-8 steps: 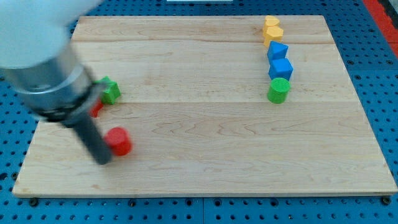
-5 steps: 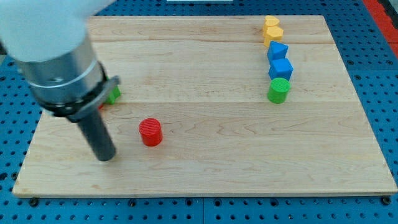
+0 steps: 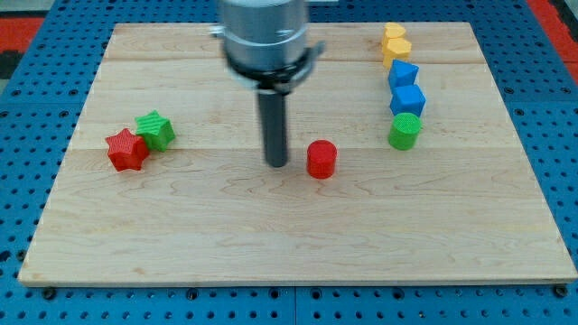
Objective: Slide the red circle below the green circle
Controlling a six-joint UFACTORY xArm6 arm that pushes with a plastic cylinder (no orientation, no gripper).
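My tip sits just at nine o'clock of the red circle, placed to shove it rightward; the green circle waits at its two o'clock. No jaws exist on this rod.

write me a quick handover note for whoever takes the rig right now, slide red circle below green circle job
My tip is down on the board, just to the view's left of the red circle, with a small gap showing between them.
The red circle sits near mid-board, to the view's left of the green circle and slightly lower.
The green circle is at the bottom of the column at the view's right, under two blue blocks and two yellow blocks.
A red star and a green star touch at the view's left, out of the way.
Done: nothing final yet.
Left: push the red circle further to the view's right until it lies below the green circle.
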